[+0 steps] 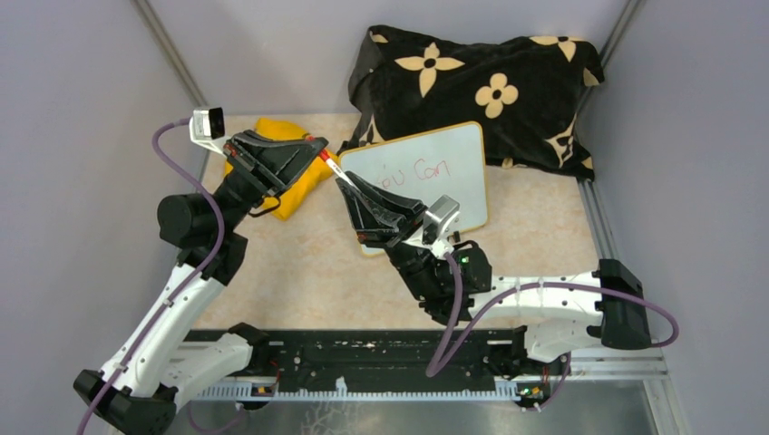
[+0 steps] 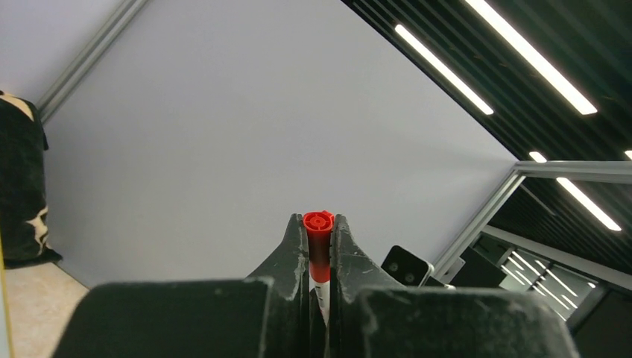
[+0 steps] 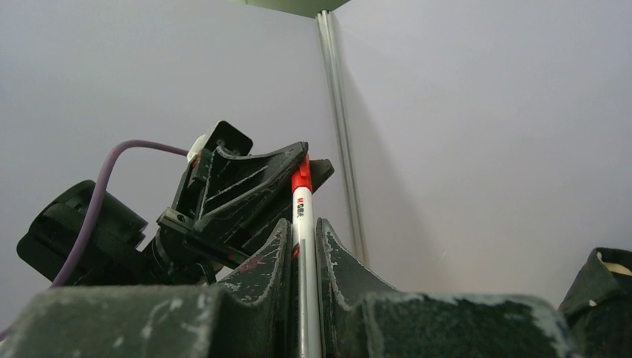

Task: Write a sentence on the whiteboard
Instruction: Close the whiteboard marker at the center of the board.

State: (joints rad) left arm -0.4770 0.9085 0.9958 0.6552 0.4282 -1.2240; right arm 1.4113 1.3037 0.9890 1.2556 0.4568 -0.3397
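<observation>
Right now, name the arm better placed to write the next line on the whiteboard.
Right. The right gripper holds the marker barrel high above the table; the left gripper only pinches the red cap, off the board.

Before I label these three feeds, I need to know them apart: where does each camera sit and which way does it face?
Top external: above and behind the bases, looking down on the table; left arm, right arm, whiteboard.
Left wrist: aimed up at the wall and ceiling lights; left gripper shut on the marker.
Right wrist: aimed up at the left gripper and a wall corner; right gripper shut on the marker.
Shared: all three show the marker, held by both grippers.
</observation>
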